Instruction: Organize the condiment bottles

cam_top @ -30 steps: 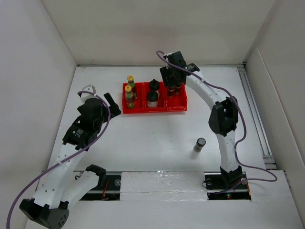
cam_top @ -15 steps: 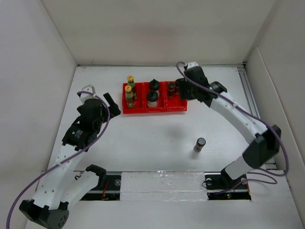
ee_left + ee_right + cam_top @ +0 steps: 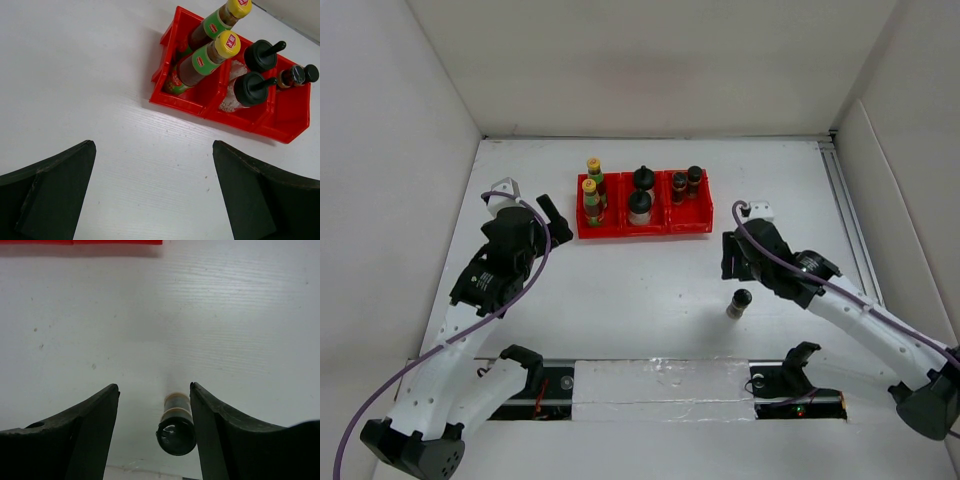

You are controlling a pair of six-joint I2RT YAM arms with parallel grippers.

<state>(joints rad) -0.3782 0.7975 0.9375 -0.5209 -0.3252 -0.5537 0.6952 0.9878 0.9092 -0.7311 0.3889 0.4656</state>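
The red tray (image 3: 623, 232) holds two yellow-capped bottles (image 3: 591, 186) in its left compartment, two white jars with black lids (image 3: 640, 204) in the middle and two dark-capped shakers (image 3: 686, 184) on the right. A third shaker (image 3: 739, 302) stands alone on the table. My right gripper (image 3: 732, 268) is open just behind it. In the right wrist view the shaker (image 3: 176, 427) stands between my open gripper's (image 3: 154, 387) fingers, close to the right one. My left gripper (image 3: 558, 222) is open and empty left of the tray. It faces the bottles (image 3: 207, 52) and jars (image 3: 245, 90) in the left wrist view (image 3: 153, 145).
White walls close the table at the back and both sides. A rail (image 3: 855, 240) runs along the right edge. The tray's front wall (image 3: 80, 242) shows at the top of the right wrist view. The slot holding the arm rails lies just past the lone shaker.
My right gripper has left the tray's right compartment and swung back toward the near right, down to the lone shaker. The left arm has not moved.
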